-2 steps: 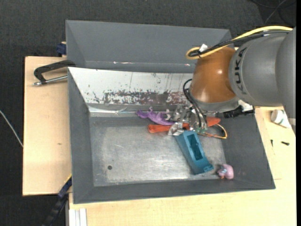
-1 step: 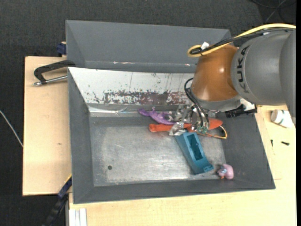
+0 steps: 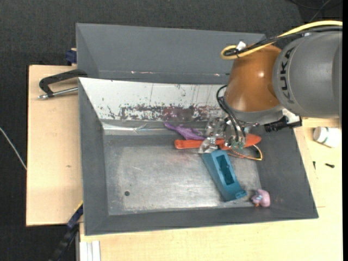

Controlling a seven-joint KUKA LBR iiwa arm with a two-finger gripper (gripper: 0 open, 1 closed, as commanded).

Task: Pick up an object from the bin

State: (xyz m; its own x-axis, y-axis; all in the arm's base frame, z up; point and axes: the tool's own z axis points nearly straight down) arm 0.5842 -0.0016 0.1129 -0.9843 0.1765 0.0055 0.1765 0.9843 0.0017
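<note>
Orange tool (image 3: 187, 144), 1 of 4 things, lies under my pincer (image 3: 217, 137) by the bin's (image 3: 92, 162) back wall, beside 1 purple strip (image 3: 182, 128), 1 blue block (image 3: 224, 175) and 1 pink lump (image 3: 261, 198). The left floor is bare. I cannot tell my pincer's spread.

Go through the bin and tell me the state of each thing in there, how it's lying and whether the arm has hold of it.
gripper: low in the bin, over the orange-red piece; a grasp cannot be told.
orange-red piece: lying flat near the back wall, partly under the gripper.
purple piece: lying against the back wall, not held.
blue box: lying slantwise on the floor, not held.
pink lump: resting by the blue box's lower end, not held.
</note>
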